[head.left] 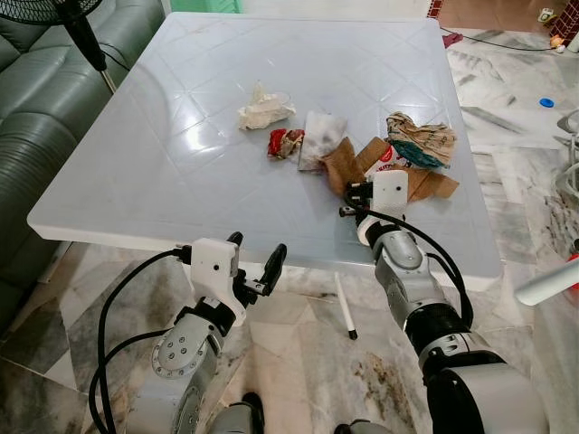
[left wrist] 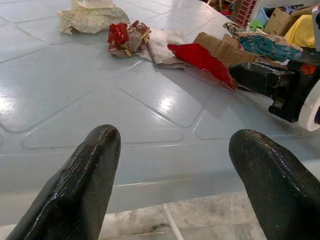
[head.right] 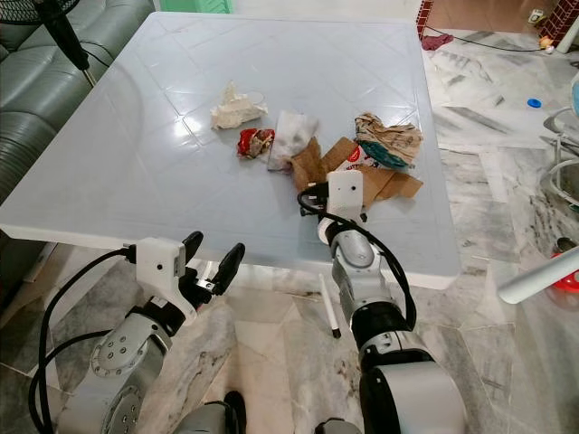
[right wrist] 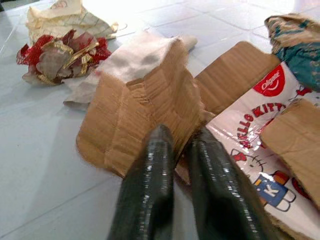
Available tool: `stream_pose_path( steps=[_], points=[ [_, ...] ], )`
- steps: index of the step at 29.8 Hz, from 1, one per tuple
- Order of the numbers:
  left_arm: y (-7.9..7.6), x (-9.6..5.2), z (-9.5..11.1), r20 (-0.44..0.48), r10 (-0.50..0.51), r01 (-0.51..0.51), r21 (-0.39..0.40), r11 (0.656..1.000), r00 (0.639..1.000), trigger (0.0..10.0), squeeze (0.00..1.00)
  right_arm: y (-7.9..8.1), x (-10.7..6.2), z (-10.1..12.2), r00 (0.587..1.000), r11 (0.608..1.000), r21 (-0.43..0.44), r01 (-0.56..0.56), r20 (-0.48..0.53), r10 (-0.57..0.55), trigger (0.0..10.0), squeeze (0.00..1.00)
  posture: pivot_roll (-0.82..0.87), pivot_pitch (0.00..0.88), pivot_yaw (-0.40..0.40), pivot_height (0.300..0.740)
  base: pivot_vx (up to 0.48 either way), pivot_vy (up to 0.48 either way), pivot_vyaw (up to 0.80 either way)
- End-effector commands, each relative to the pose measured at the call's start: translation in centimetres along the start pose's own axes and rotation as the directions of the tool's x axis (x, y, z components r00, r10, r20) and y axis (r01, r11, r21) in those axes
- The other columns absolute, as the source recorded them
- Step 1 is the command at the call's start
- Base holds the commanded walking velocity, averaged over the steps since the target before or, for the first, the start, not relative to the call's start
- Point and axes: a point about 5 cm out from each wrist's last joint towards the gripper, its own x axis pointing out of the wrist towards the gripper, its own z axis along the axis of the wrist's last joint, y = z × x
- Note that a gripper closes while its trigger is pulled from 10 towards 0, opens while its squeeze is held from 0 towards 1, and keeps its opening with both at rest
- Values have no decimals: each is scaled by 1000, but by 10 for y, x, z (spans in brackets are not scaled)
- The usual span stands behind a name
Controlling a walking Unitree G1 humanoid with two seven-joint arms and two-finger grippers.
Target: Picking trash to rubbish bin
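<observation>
Five or so scraps are lying mid-bench, none binned yet: right claw is pinching together on the torn cardboard, while tissue, red wrapper and crumpled bag are waiting, left claw idling apart below the near edge.

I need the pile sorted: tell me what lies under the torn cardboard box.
Under the torn cardboard box the white table shows at its edges, and a grey-white paper lies partly tucked behind it. The right gripper pinches its flap; anything beneath the flattened panels is covered.
</observation>
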Motion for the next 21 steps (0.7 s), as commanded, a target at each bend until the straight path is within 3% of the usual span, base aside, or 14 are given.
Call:
stream_pose_path(
  steps=[1,20,21],
  points=[
    [-1,0,1,1,4,-4,8,1000,1000,10000,0,2,2,2,1000,1000,1,4,6,-4,0,0,57,181,-6,740,0,0,0],
    [4,18,8,43,25,-26,19,999,999,10000,0,-2,-3,4,999,1000,25,15,52,-16,0,0,22,123,-3,740,0,0,0],
    [8,21,11,63,65,-68,38,997,996,10000,0,-2,-5,7,997,999,35,21,74,-23,0,0,20,111,-1,740,0,0,0]
  ],
)
